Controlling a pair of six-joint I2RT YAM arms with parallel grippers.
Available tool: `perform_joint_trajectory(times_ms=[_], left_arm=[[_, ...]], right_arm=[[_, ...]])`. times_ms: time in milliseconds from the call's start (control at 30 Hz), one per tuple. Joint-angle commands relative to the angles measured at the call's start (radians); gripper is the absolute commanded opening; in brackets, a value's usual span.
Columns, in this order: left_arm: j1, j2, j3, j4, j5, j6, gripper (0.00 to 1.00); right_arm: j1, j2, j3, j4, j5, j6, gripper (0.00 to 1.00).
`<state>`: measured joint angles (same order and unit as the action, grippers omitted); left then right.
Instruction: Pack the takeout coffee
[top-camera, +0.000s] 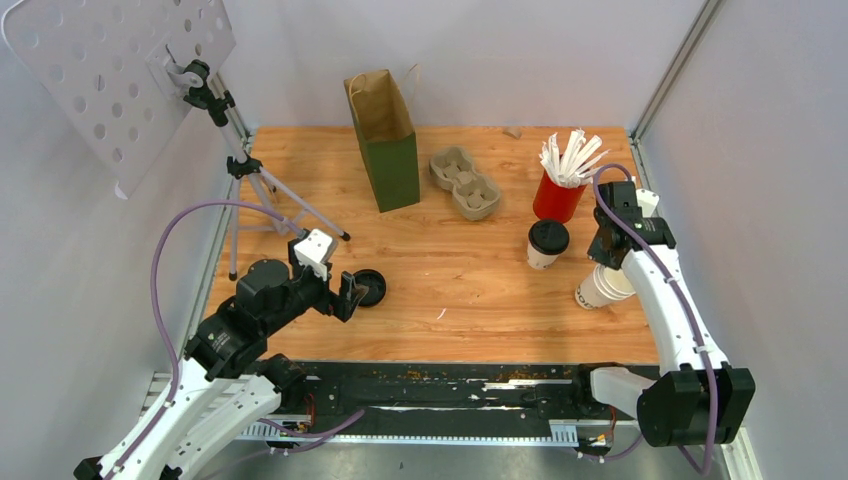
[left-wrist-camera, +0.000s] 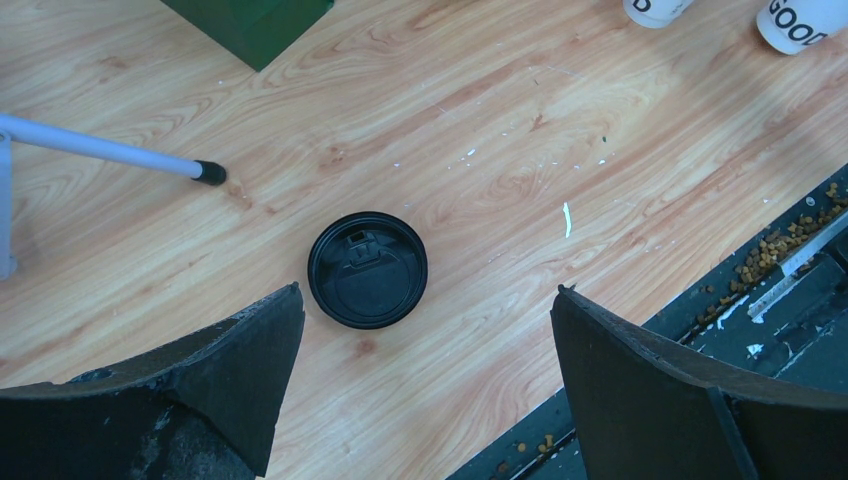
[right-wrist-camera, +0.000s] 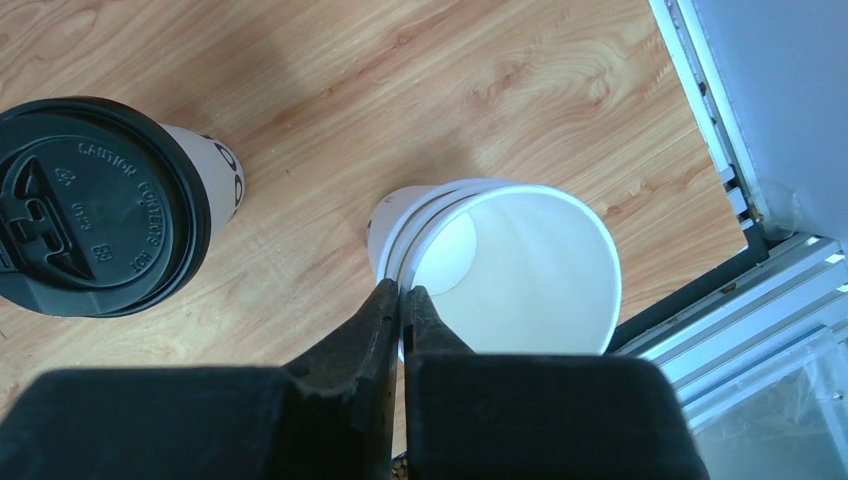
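Open cup (right-wrist-camera: 530, 260) tilts, rim pinched by right gripper (right-wrist-camera: 402, 295).

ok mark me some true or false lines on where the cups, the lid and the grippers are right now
1. A loose black lid lies flat on the table in front of the open left gripper. True.
2. Both white cups wear lids. False: the lidded cup has one, but the lidless cup is open.
3. The right gripper is shut on the lidless cup's rim. True.
4. The cup carrier holds a cup. False: its wells are empty.
5. The paper bag lies flat. False: it stands upright.
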<state>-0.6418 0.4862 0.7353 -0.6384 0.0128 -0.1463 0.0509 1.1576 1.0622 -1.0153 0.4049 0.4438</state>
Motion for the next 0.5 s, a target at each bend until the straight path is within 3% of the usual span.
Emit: perform_joint_trajectory(times_ms=[0,367,467], left_arm=[[-0.004,-0.004,0.003,0.034,-0.01,0.021,1.0],[-0.004,-0.005,0.001,0.036,-0.01,0.019,1.0],[-0.005,0.001,0.003,0.037,-0.011,0.021,1.0]], right_arm=[[-0.004,-0.021,0.069,-0.021,0.05,-0.027,0.0],[-0.002,0.014,0.077,-0.035,0.169,-0.092,0.0],[-0.002,0.046,0.048,-0.011,0.118,-0.115,0.0]])
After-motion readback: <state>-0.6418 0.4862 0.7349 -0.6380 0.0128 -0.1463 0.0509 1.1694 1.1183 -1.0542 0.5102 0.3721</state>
